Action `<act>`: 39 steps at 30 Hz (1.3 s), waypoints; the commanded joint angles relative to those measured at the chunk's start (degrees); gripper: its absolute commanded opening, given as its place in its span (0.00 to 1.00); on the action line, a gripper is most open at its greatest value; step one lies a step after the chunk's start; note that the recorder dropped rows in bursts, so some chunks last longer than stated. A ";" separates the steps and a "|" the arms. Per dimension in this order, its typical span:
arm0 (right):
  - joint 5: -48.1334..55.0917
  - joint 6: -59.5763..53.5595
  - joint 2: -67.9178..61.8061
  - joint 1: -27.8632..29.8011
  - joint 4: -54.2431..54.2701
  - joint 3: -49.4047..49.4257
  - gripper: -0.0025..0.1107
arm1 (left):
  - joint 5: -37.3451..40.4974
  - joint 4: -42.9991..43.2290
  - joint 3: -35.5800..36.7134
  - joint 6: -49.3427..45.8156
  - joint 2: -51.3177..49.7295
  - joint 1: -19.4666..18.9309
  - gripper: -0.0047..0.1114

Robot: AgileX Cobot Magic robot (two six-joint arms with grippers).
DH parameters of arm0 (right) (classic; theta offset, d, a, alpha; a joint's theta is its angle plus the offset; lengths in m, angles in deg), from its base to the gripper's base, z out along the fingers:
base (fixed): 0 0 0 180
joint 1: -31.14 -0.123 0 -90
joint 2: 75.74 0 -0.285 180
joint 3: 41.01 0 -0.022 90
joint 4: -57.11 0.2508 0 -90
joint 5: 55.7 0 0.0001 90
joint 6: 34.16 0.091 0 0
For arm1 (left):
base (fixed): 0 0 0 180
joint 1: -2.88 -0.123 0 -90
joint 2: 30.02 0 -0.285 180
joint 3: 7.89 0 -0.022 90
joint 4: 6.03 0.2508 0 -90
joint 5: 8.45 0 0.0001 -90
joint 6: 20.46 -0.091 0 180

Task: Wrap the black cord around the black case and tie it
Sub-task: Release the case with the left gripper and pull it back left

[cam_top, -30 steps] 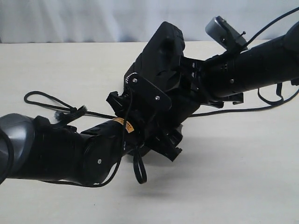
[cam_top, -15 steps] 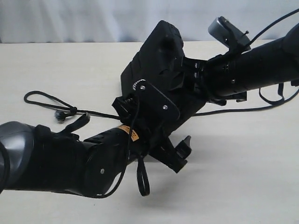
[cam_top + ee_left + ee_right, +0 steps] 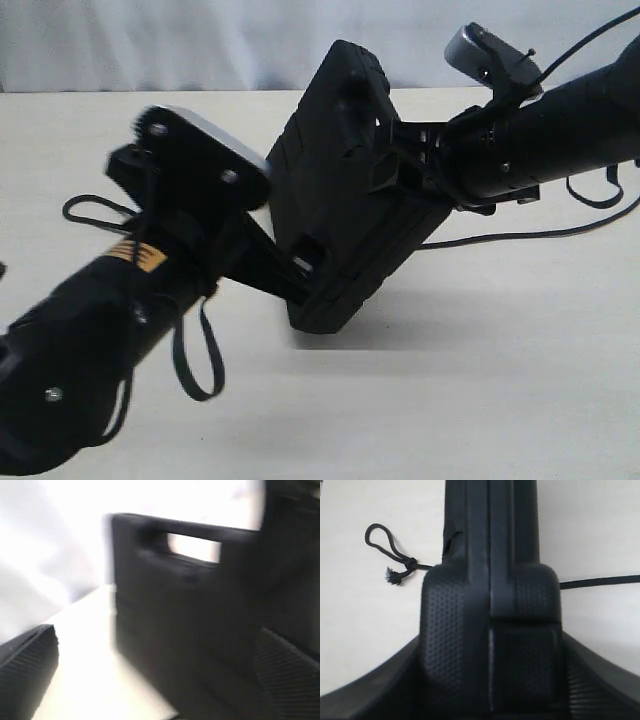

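The black case is tilted up on its lower edge, held by my right gripper, which is shut on its upper side. In the right wrist view the case runs edge-on between the fingers. My left gripper is open by the case's left side; in the blurred left wrist view its fingers stand wide apart with the case and its handle slot ahead. The black cord lies on the table with its knotted loop and frayed tip; another stretch trails right.
The pale table runs under both arms. A white wall backs the far edge. Glossy robot cable loops hang under the left arm, and straps hang from the right arm.
The left arm has swung back and up to the left, so its gripper now sits by the case's left side. The case has tipped more upright in the right gripper.
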State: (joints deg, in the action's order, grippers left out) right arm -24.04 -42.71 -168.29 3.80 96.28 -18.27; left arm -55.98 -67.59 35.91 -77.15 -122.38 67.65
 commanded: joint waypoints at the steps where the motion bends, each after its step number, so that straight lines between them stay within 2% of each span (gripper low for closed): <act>1: -1.66 2.16 2.83 0.09 -2.63 -0.78 0.06 | -9.09 -4.52 3.57 -0.46 5.48 0.16 0.95; 8: -1.66 2.93 3.65 0.00 -5.24 -0.78 0.06 | -10.88 -8.52 4.76 -6.59 7.42 -0.18 0.95; 13: -3.31 3.41 5.24 -0.13 -10.22 -0.78 0.06 | -19.97 -13.72 4.76 -7.25 7.42 -0.18 0.95; 18: -3.44 4.07 6.32 -0.26 -14.62 -0.78 0.06 | -20.72 -14.33 4.76 -7.25 7.42 -0.18 0.95; 24: -6.08 27.04 6.32 -8.05 -43.47 -0.78 0.06 | -21.68 -14.73 4.76 -7.25 7.42 -0.18 0.95; 26: -4.48 37.36 6.32 -8.18 -52.56 -0.78 0.06 | -22.44 -15.46 4.76 -7.25 7.42 -0.18 0.95; 27: -4.22 38.93 6.32 -8.18 -54.43 -0.78 0.06 | -22.44 -15.62 4.76 -7.25 7.42 -0.18 0.95; 34: -3.54 38.93 6.32 -11.31 -55.31 -0.78 0.06 | -22.44 -15.81 4.76 -5.85 7.42 -0.18 0.95; 39: -3.32 39.37 6.32 -11.49 -55.31 -0.78 0.06 | -22.44 -17.66 4.76 -5.85 7.42 -0.18 0.95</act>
State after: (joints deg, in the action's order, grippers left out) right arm -24.95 -3.89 -162.96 -7.59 41.03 -18.27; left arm -77.80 -84.19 40.56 -83.56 -115.36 67.54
